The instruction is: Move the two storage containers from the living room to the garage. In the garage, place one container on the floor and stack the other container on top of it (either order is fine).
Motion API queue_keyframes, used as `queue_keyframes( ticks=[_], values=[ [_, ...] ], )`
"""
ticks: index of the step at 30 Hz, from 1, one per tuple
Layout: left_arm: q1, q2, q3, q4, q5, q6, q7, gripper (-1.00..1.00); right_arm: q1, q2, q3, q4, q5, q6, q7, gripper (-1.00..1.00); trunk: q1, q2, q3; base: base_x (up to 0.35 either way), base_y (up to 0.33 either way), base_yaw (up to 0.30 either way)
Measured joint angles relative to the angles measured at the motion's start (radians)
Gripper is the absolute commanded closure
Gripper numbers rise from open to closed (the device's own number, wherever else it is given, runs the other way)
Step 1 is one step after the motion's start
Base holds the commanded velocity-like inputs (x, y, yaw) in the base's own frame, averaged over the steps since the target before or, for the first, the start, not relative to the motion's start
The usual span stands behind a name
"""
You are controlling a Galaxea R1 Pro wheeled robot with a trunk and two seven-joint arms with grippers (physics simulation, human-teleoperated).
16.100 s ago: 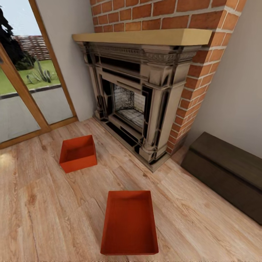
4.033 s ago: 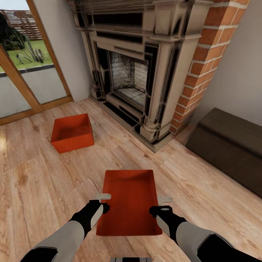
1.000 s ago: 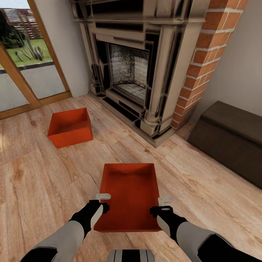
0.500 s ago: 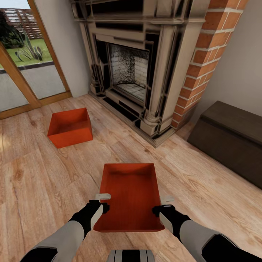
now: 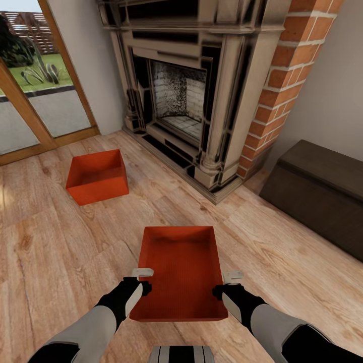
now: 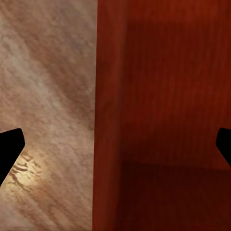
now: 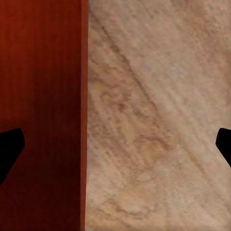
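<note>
- Wood-plank floor (image 5: 50, 242), fireplace (image 5: 186, 96) at top centre, glass doors (image 5: 35, 96) upper left.
- Near box (image 5: 179, 272) lower centre; left gripper (image 5: 142, 280) and right gripper (image 5: 228, 283) spread wide, straddling its side walls.
- Second box (image 5: 97, 176) at left.

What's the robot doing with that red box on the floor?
It is getting ready to pick up the near storage container on the wood floor. The left pincer and right pincer are open, one straddling each long side wall, not yet closed. The other storage container sits untouched nearer the glass door, left of the fireplace.
</note>
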Motion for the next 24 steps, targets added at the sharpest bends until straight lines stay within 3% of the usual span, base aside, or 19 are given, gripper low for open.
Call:
queue_keyframes(
  ticks=[12,24],
  values=[
    [0.000,0.003,0.003,0.000,-0.001,0.047,-0.003,-1.00,0.000,0.000,0.000,0.000,0.000,-0.001,0.000,-1.00,0.000,0.000,0.000,0.000,0.000,0.000],
    [0.000,0.003,0.003,0.000,-0.001,0.052,0.001,-1.00,0.000,0.000,0.000,0.000,0.000,-0.001,0.000,-1.00,0.000,0.000,0.000,0.000,0.000,0.000]
  ],
)
